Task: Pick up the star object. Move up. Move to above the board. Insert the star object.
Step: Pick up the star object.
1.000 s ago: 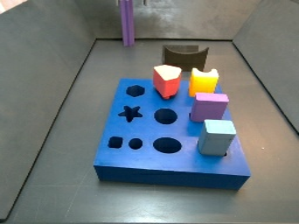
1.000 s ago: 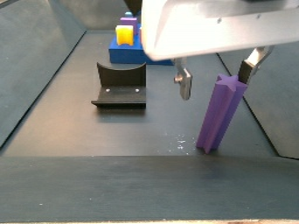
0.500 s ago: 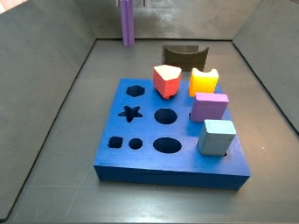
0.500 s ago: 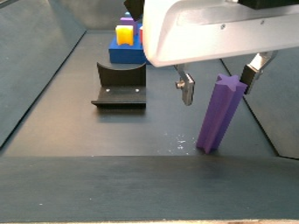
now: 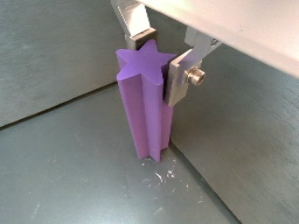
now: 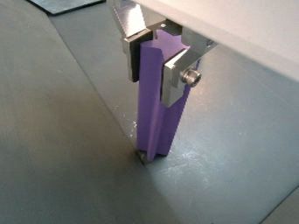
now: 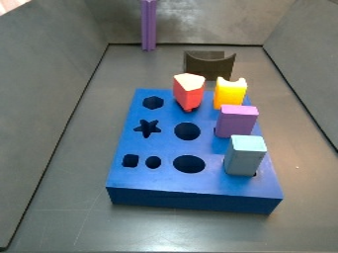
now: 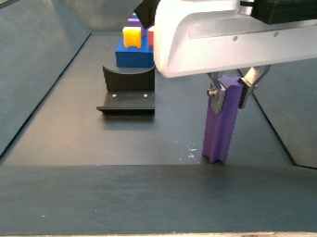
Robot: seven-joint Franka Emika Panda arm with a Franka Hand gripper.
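Note:
The star object (image 5: 146, 96) is a tall purple ridged prism standing upright on the grey floor; it also shows in the wrist view (image 6: 156, 105) and in both side views (image 8: 220, 125) (image 7: 149, 25). My gripper (image 5: 158, 61) is at its top end, with a silver finger pressed against each side, and is shut on it (image 6: 158, 63) (image 8: 231, 93). The prism's foot still rests on the floor. The blue board (image 7: 158, 183) lies well away from it, with its star hole (image 7: 148, 127) free.
On the board stand a red block (image 7: 189, 91), a yellow block (image 7: 231, 93), a short purple block (image 7: 236, 121) and a light blue block (image 7: 244, 155). The dark fixture (image 8: 126, 90) stands between board and star object. Grey walls enclose the floor.
The fingers stood apart beside the star object's top; now they are closed on it. The gripper has come lower and the prism has shifted slightly sideways.

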